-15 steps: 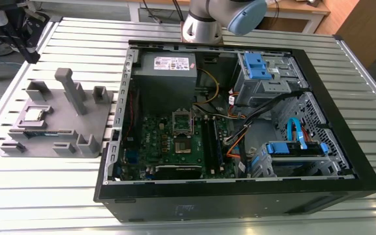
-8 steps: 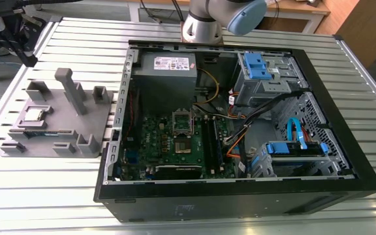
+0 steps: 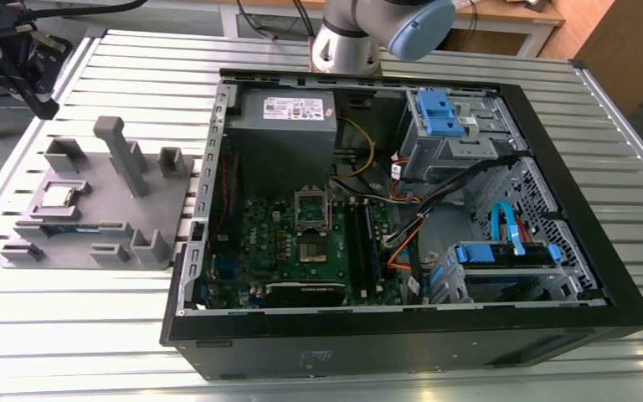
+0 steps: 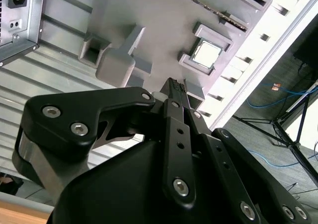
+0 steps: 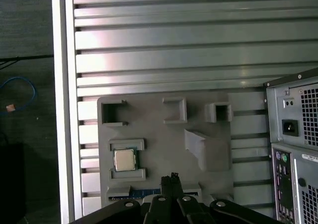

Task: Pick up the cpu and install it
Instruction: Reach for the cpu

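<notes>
**Cpu flat in its tray pocket, gripper closed above it**

The cpu (image 5: 124, 160) lies flat in the grey block tray (image 5: 164, 149), dull metal top facing up. It is square, so it has no long axis, and its edges run parallel to the tray's edges. Two bracket-shaped walls of the tray frame it on opposite sides. In the exterior view the cpu (image 3: 59, 197) sits at the tray's (image 3: 131, 226) left part, well apart from the open computer case (image 3: 411, 327) and the green circuit board (image 3: 299, 251) inside it.

The gripper (image 5: 171, 178) hangs over the tray with its fingertips pressed together and nothing between them. In both wrist views it is clear of the cpu (image 4: 206, 54) and does not touch it.

The tray and the case rest on a table (image 3: 612, 167) of silvery metal slats. Beyond the table's edge lie a dark floor and a loose blue cable (image 5: 22, 87). A wooden desk (image 3: 522, 12) stands behind the arm (image 3: 383, 33).
</notes>
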You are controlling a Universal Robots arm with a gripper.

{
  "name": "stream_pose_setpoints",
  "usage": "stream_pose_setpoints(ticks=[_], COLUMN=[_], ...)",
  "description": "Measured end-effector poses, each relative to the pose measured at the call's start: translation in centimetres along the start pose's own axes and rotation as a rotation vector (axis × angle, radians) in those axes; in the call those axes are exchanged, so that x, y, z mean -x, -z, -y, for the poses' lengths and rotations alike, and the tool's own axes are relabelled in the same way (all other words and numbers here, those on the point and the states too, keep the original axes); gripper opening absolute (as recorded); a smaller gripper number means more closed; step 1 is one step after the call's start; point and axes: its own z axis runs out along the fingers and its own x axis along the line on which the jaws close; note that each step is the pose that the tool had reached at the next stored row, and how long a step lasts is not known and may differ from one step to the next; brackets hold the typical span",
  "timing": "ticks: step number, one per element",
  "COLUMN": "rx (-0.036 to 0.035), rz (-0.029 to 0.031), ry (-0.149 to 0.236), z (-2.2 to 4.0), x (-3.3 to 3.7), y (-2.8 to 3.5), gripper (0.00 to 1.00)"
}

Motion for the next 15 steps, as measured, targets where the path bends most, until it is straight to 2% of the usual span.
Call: stream_pose_setpoints(ticks=[15], rx=[0.0000], rz=[0.0001], ry=[0.000], z=[0.13], x=[-1.21], y=[-0.83], gripper=[0.11])
